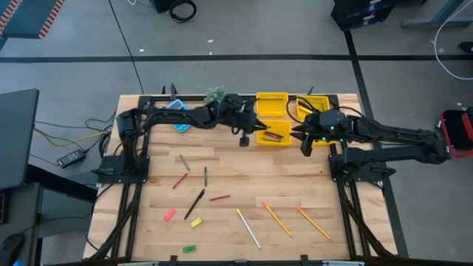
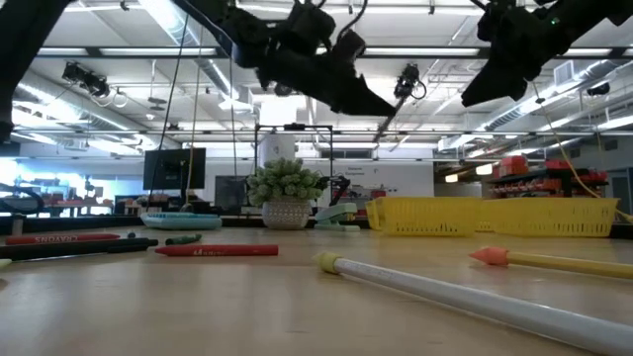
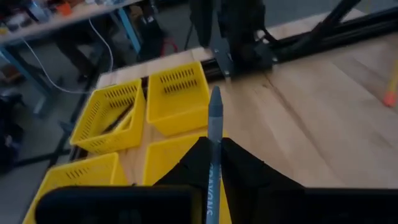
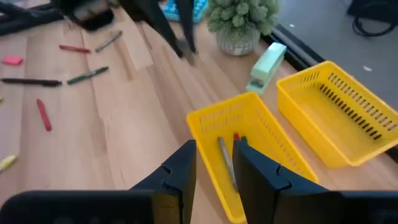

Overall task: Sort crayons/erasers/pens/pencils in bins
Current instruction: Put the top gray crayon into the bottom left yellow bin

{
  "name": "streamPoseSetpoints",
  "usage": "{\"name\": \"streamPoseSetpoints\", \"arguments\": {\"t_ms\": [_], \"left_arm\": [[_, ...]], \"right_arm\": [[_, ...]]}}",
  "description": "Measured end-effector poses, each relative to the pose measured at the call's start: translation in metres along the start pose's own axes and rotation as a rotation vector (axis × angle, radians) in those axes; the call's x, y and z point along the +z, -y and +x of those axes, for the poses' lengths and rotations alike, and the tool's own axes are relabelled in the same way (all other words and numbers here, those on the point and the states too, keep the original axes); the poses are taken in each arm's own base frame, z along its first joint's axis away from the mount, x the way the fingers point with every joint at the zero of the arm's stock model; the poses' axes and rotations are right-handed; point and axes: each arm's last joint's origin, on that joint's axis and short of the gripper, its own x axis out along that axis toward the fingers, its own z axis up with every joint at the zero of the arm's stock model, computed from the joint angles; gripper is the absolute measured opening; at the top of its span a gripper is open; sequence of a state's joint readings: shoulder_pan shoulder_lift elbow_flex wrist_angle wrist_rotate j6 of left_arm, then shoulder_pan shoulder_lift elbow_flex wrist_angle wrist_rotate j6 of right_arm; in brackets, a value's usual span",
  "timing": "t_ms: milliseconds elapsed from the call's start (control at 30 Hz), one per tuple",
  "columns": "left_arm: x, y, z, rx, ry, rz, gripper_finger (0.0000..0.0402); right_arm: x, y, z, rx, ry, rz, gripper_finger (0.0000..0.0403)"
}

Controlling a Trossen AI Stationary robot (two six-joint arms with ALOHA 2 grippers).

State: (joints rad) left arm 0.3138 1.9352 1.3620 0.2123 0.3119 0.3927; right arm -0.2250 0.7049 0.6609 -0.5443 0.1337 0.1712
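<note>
Left end effector [image 3: 213,163] grasping a grey crayon [image 3: 214,121] between its fingers, tip pointing forward and the stick raised above the counter [image 1: 244,185], presumably so it can be lowered into a bin. Directly beneath and ahead of it lie the four yellow bins [image 3: 177,99]; the one ahead and to its side holds a dark stick, the others appear empty from this wrist view. Right end effector [image 4: 214,163] hangs released, fingers parted with nothing between them, just above a bin [image 4: 261,124] that already contains a grey stick and a short red piece. On the near side of both end effectors, the unsorted pencils [image 1: 278,219], pens [image 1: 195,203], red crayons [image 1: 219,198] and erasers [image 1: 169,214] remain scattered on the counter.
</note>
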Motion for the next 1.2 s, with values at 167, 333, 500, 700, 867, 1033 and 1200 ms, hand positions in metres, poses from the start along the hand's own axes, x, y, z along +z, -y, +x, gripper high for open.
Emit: {"name": "streamPoseSetpoints", "arguments": {"t_ms": [167, 333, 500, 700, 867, 1033, 1200], "left_arm": [[-0.025, 0.000, 0.028, 0.031, 0.072, 0.038, 0.0030], [-0.041, 0.001, 0.045, 0.069, 0.159, 0.075, 0.0035], [-0.061, 0.004, 0.056, 0.061, 0.124, 0.126, 0.0039], [-0.089, 0.012, 0.068, 0.034, 0.065, 0.124, 0.0032], [-0.089, 0.011, 0.069, 0.038, 0.074, 0.128, 0.0043], [-0.089, 0.012, 0.069, 0.036, 0.071, 0.139, 0.0040], [-0.090, 0.015, 0.070, 0.019, 0.049, 0.135, 0.0039]], "right_arm": [[0.000, 0.001, 0.000, -0.002, 0.000, -0.081, 0.0110], [0.000, 0.001, -0.001, -0.001, 0.002, -0.079, 0.0110], [0.000, 0.001, -0.001, -0.001, 0.002, -0.047, 0.0110], [0.000, 0.001, 0.000, 0.000, 0.002, -0.033, 0.0110], [0.000, 0.001, 0.000, -0.001, 0.003, -0.019, 0.0110], [0.000, 0.001, 0.000, -0.007, 0.003, 0.005, 0.0110], [0.000, 0.001, 0.000, -0.009, 0.004, 0.026, 0.0110]]}}
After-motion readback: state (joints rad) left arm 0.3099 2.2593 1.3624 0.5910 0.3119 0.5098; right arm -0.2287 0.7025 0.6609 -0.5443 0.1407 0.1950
